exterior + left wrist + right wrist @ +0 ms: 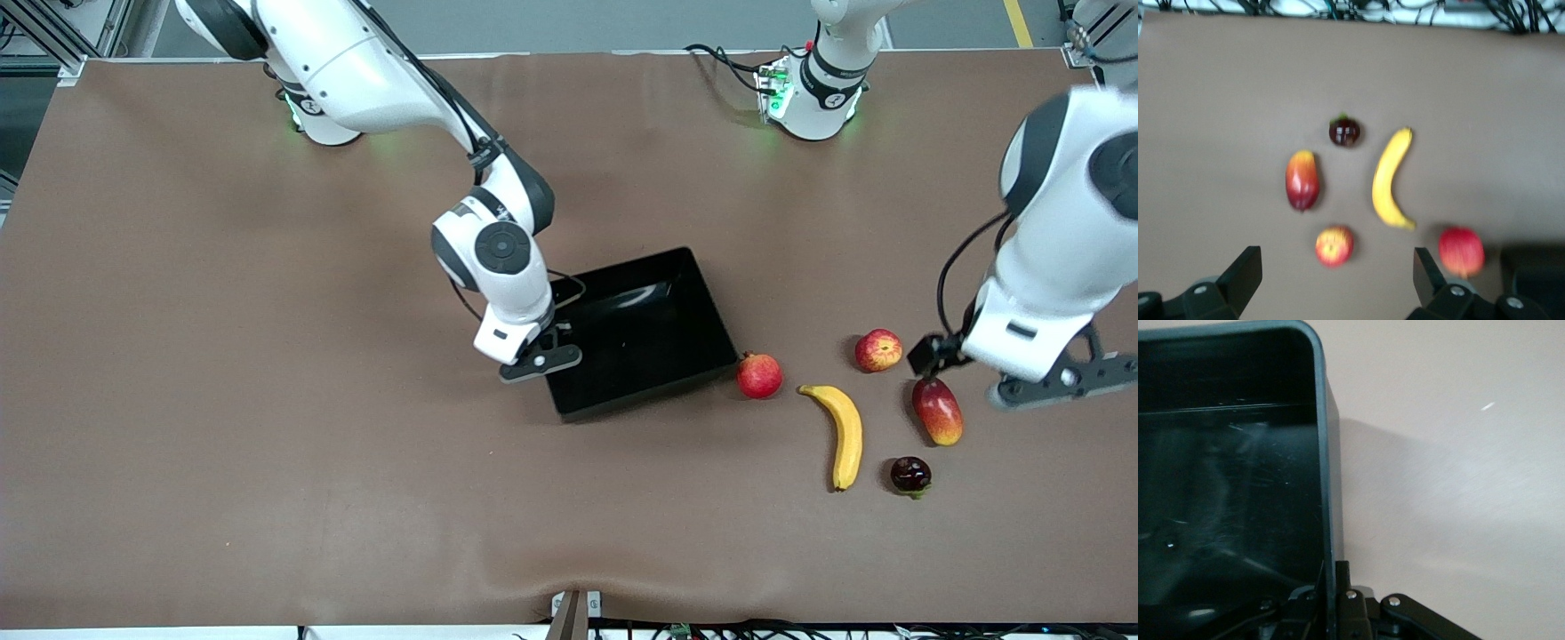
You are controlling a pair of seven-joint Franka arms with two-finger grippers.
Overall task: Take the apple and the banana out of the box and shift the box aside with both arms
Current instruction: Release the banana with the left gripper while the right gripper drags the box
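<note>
R pincer [540, 358] is clamping the wall of the glossy black plastic box [642, 331] mid-surface. L pincer [1337, 280], released, is hovering over the streaky red apple [878, 349]; curved yellow banana [842, 433] is lying nearby.

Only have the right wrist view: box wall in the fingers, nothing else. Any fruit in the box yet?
Observer: None. The box holds nothing. The banana and apple lie on the table toward the left arm's end.
Operator: Which wall am I on?
Observer: The right gripper is clamped on the wall toward the right arm's end.
Operator: Left gripper?
Observer: The left gripper is open and holds nothing. It is up over the table by the apple and mango.
Operator: Anything against the box?
Observer: A pinkish-red fruit sits at its corner; I can't tell if they touch.
</note>
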